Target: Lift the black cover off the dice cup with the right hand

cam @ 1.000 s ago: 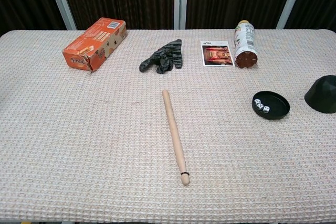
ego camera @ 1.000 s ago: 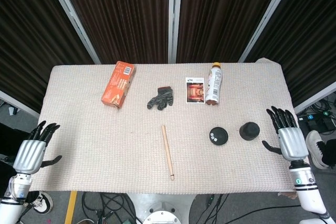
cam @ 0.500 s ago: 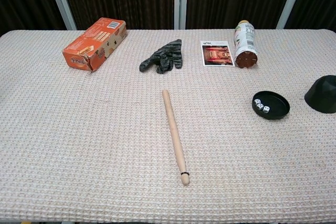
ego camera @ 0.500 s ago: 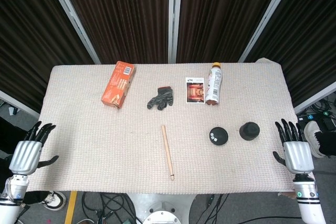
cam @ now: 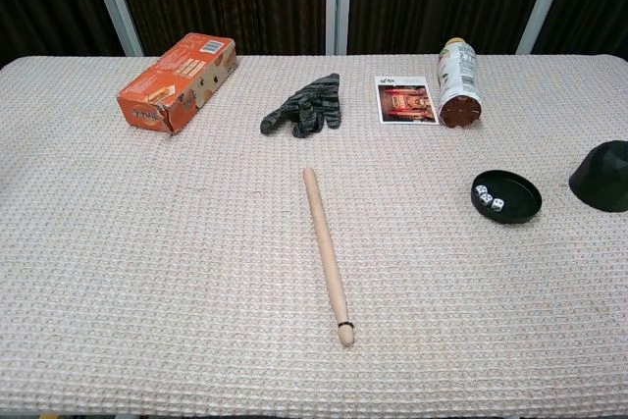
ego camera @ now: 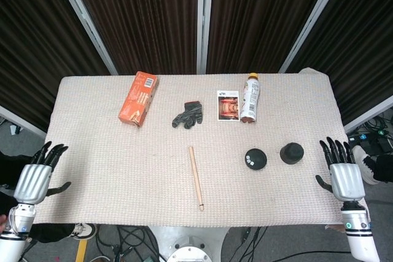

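Chest view, black cover (cam: 602, 177) beside dice tray (cam: 506, 197), wooden stick (cam: 326, 253) mid-table, robot hands (ego camera: 342, 175) empty, fingers spread.

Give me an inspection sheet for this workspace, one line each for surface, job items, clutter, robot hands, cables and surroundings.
Surface: table under a beige waffle-weave cloth.
Job items: black cover stands on the cloth beside the dice tray, which lies open with dice showing.
Clutter: orange box, dark glove, picture card, bottle lying down, wooden stick.
Robot hands: left robot hand and right robot hand open, holding nothing, at the table's edges.
Cables: tangle on the floor below the table.
Surroundings: dark curtains behind.
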Controlling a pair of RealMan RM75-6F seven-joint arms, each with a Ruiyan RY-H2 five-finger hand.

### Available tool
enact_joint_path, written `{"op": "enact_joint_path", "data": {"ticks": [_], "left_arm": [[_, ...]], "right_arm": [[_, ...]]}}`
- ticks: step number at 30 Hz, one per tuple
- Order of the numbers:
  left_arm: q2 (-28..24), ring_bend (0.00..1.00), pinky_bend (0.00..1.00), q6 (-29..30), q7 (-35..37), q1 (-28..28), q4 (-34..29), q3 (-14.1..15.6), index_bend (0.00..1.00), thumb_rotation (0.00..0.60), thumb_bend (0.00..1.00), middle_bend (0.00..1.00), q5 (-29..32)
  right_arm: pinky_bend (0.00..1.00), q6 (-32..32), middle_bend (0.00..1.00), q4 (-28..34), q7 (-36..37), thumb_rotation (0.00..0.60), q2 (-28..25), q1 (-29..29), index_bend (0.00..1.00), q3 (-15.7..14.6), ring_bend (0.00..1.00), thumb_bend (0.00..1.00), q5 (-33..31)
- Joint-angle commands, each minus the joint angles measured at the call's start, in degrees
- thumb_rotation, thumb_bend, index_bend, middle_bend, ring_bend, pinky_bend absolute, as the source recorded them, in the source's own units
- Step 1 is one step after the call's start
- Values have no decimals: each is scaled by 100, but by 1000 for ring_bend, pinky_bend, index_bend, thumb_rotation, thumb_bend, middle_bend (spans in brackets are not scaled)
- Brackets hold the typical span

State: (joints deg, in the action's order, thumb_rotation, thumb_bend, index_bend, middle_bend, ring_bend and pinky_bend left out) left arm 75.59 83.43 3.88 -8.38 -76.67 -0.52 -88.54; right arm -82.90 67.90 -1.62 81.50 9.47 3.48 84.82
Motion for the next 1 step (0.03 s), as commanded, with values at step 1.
{"op": "enact_joint_path", "data": {"ticks": [1], "left_arm": [[6, 0, 179, -3, -13, -2, 7, 8, 134, 600, 123, 118, -12]], "right_arm": [[0, -9, 7, -25, 41, 600, -1, -14, 0, -2, 0, 101, 11]]}}
